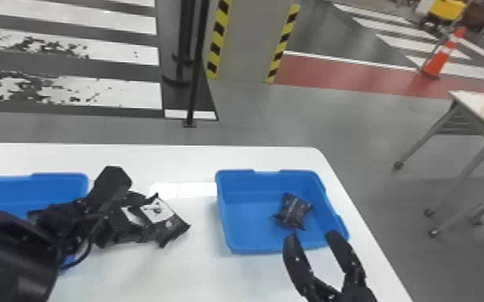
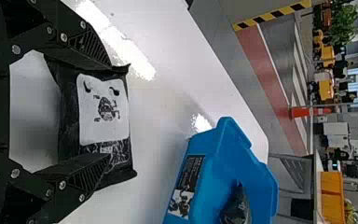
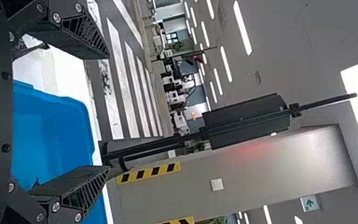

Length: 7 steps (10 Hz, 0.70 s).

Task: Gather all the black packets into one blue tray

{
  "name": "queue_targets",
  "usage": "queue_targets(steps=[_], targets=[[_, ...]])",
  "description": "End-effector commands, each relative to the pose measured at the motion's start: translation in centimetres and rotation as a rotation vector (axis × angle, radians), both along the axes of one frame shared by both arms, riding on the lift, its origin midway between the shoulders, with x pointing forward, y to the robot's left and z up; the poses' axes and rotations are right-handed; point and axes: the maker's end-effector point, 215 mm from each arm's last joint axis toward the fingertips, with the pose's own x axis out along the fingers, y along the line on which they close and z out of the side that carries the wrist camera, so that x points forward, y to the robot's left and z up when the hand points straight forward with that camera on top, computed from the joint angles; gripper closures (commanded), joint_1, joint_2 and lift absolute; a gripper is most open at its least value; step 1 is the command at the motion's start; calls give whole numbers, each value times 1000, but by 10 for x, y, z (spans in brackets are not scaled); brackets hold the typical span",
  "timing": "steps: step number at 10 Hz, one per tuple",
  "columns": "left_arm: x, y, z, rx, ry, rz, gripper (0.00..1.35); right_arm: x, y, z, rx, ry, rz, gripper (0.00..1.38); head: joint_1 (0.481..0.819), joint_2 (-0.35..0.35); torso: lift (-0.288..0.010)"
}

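Packet in the right tray (second tray left).

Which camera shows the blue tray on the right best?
The head view, with all four sides of the blue tray in frame and the black packet inside. The left wrist view gives its labelled outer wall, cut off at the edge; the right wrist view, a cropped part behind the jaws.

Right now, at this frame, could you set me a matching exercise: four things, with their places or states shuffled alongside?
1. Left claw
2. Right claw
3. Small dark packet
4. Traffic cone

A. Inside the right-hand blue tray
B. Open and empty
C. Orange, standing on the floor
D. Gripping the white-labelled packet

Pairs: 1-D, 2-B, 3-A, 4-C
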Motion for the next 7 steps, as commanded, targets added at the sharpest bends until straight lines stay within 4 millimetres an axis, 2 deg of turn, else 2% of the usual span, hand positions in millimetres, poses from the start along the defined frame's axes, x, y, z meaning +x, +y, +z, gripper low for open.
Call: queue_targets(steps=[1, 2, 3, 4, 5, 6, 7], targets=[[12, 6, 0, 20, -13, 0, 392, 8, 8, -1, 23, -10, 10, 188, 695, -304, -110], [11, 8, -9, 43, 21, 6, 423, 9, 11, -4, 37, -7, 13, 188, 695, -286, -110], [0, 8, -29, 91, 79, 4, 637, 8, 10, -7, 45, -1, 11, 188, 695, -274, -110], [-11, 8, -47, 121, 135, 7, 690, 7, 9, -10, 62, 5, 5, 190, 695, -271, -110], [-18, 3, -53, 136, 148, -8, 774, 8, 11, -9, 67, 2, 9, 190, 695, -274, -110], [-14, -13, -41, 120, 74, -49, 1219, 7, 10, -9, 74, 1, 7, 188, 695, -280, -110], [-12, -19, -35, 105, 51, -56, 1211, 4, 9, -9, 81, 5, 6, 188, 695, -285, -110]])
